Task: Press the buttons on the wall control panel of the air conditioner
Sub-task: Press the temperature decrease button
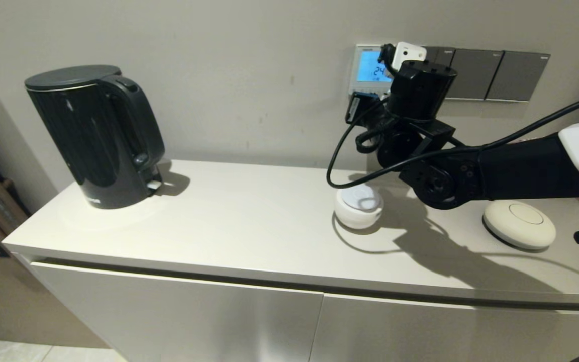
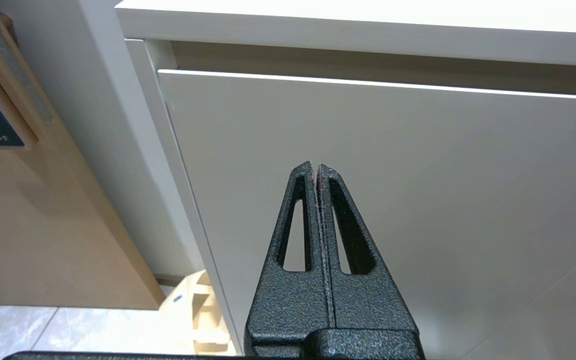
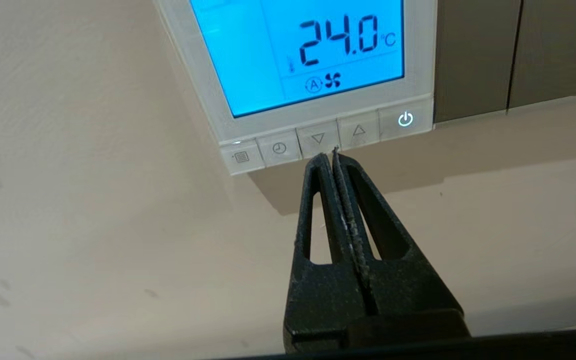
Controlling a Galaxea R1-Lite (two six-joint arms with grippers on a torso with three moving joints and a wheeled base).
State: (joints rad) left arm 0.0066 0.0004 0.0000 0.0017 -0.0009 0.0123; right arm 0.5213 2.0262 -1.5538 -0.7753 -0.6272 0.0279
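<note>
Wall control panel (image 3: 313,65) sits on the wall straight ahead of the right jaws (image 3: 329,152), screen lit blue, reading 24.0 °C with a fan icon under the digits. Buttons (image 3: 318,140) run along the frame's bottom edge: menu, clock, down arrow, up arrow, power, the power icon glowing. Right jaws are pressed together, nothing held, tips at the lower edge of the row, on the seam between the down arrow and up arrow keys; can't tell if they actually touch. Dark grey switch plates (image 3: 473,50) sit just beside the panel, on the power-key side of the jaws. From the head view the right arm reaches up over the tabletop (image 1: 249,221) to the panel (image 1: 370,68); below the jaws lie a white round puck (image 1: 359,205) and a cream disc (image 1: 519,224), with a black kettle (image 1: 96,133) well off to the far side. Left jaws (image 2: 316,165) are also fully closed and empty, parked low, pointing at the white cabinet front (image 2: 418,175) under the tabletop edge.
</note>
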